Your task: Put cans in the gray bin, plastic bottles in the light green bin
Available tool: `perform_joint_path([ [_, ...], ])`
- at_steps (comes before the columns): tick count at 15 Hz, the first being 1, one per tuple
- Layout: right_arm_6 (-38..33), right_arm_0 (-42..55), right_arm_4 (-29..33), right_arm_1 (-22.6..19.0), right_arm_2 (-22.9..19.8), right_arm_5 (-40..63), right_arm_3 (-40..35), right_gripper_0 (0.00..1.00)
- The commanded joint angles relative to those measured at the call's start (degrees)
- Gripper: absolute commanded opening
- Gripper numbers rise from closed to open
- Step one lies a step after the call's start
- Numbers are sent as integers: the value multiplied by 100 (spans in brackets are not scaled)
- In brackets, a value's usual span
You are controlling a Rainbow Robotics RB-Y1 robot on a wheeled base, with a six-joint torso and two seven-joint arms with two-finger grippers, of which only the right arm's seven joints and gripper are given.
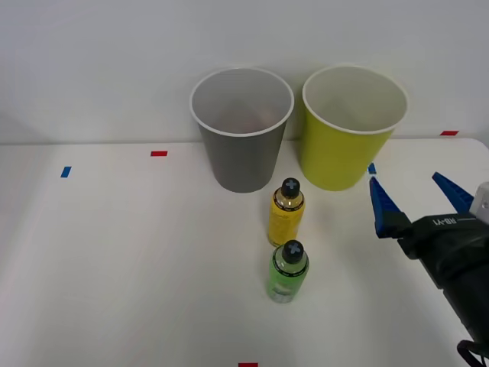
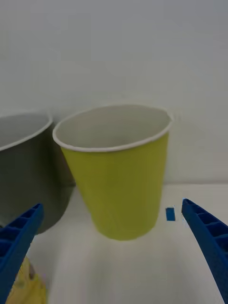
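The gray bin [image 1: 243, 145] stands upright at the back of the table, and the light green bin [image 1: 345, 141] is close beside it on the right. In front of the gray bin, two plastic bottles with black caps stand upright: a yellow one [image 1: 286, 215] and, nearer to me, a bright green one [image 1: 288, 271]. My right gripper [image 1: 403, 178] hovers open to the right of the bottles, in front of the light green bin [image 2: 118, 185], with nothing between its fingers. The gray bin [image 2: 26, 166] and the yellow bottle's edge [image 2: 28, 285] show in the wrist view. The cans are out of view.
The bins stand against a plain white wall. Small tape marks lie on the white table: red [image 1: 159, 153] and blue [image 1: 66, 171] at the left, red [image 1: 449, 133] at the far right, blue [image 2: 170, 213] beside the light green bin.
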Motion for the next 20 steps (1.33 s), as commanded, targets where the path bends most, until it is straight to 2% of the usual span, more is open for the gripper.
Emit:
perform_joint_path([
  [1, -35, 775, 101, 10, -97, -328, -5, 100],
  [6, -26, 1900, 681, 432, 26, -460, 4, 100],
  [9, -8, 2445, 734, 739, 79, -539, 48, 100],
  [10, -35, 2638, 743, 810, 70, -829, 180, 100],
  [12, -44, 2954, 743, 1073, -194, -2288, 892, 100],
  [15, -26, 3411, 760, 1442, -238, -3615, 1393, 100],
  [20, -52, 3789, 743, 2356, -563, -5795, 2799, 100],
])
